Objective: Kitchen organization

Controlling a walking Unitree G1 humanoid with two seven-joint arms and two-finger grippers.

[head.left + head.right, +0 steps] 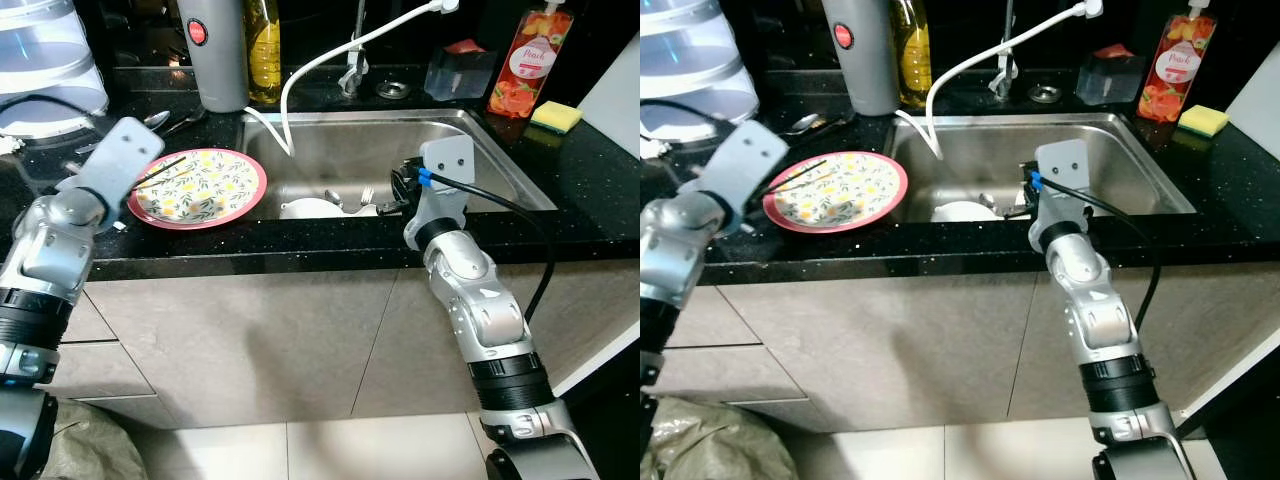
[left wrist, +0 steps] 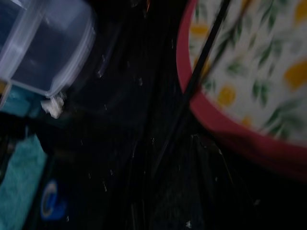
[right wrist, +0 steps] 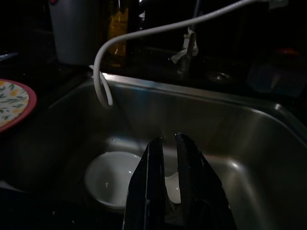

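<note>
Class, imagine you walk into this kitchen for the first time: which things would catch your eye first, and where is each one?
The flowered plate with a red rim lies on the dark counter left of the sink, with the left gripper at its left edge. A white bowl sits in the sink, and the right gripper hangs just above it. A bright peach-labelled bottle stands at the sink's far right corner.

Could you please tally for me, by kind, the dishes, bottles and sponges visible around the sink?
Plates: 1, the floral plate
Bowls: 1, the white bowl in the sink
Bottles: 2, oil bottle and red soap bottle
Sponges: 1, yellow sponge
Total: 5
</note>
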